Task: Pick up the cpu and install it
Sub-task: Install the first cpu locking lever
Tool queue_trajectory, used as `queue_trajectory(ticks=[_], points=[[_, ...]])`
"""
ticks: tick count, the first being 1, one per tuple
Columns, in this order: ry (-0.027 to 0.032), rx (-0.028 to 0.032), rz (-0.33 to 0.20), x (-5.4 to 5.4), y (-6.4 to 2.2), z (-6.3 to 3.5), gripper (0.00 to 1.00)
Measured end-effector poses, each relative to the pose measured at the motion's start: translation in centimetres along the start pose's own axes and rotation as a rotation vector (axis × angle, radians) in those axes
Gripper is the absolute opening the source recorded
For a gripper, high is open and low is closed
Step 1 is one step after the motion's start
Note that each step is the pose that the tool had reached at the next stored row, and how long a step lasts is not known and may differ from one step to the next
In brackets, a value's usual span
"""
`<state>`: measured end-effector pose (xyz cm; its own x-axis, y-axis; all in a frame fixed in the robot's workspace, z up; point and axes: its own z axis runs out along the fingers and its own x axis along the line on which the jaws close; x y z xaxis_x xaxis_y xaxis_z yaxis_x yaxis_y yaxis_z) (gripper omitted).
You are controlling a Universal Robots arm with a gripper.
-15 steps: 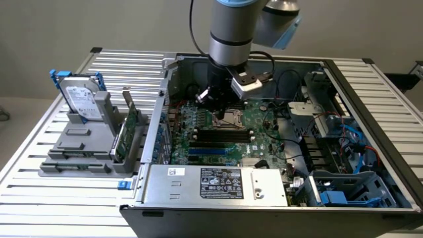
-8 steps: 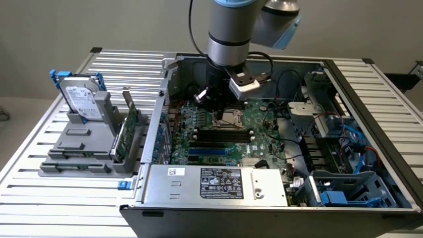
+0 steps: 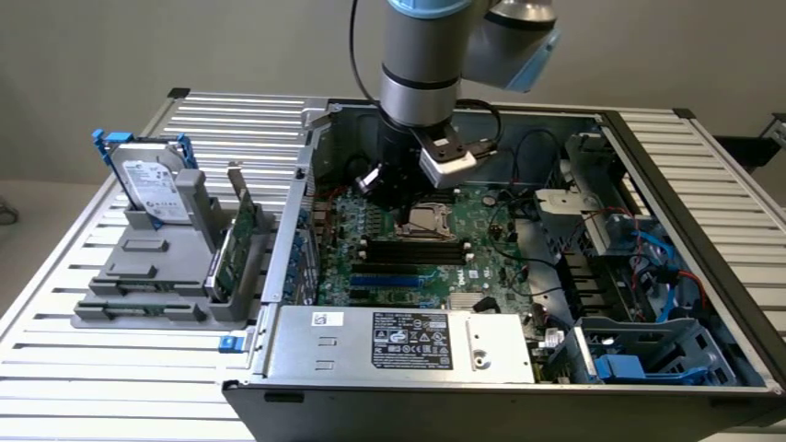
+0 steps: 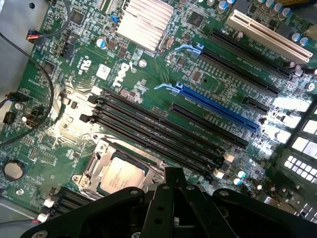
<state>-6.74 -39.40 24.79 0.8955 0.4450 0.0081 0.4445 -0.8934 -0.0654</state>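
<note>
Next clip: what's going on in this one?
A single robot arm has reached down into an open desktop computer case and holds its hand, fingers shut, just above the green motherboard. The small square cpu with a silvery metal top lies in the metal-framed socket directly beneath the hand. A silver hard drive in a blue bracket stands in a grey holder outside the case.

The word DELL is printed in white on the green motherboard (image 4: 99, 94), out ahead of the gripper (image 4: 173, 198) past the black memory slots (image 4: 153, 129), beside a small white sticker (image 4: 103, 71) whose print cannot be read. In the exterior view a small white DELL mark (image 3: 454, 278) shows on the board. The power supply (image 3: 406, 345) carries a black rating label (image 3: 411, 340) and a small white sticker (image 3: 326, 319), both too fine to read. The label on the hard drive (image 3: 157, 189) is also illegible.
</note>
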Motion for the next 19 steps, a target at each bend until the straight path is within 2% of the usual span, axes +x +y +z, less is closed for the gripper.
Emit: queue_trajectory(ticks=[6, 14, 19], points=[[-0.0024, 0.0014, 0.008, -0.2, -0.09, 0.36, 0.11], [-0.0103, 0.0053, 0.016, -0.4, -0.14, 0.89, 0.11], [-0.0109, 0.0057, 0.017, -0.5, -0.12, 1.57, 0.11]])
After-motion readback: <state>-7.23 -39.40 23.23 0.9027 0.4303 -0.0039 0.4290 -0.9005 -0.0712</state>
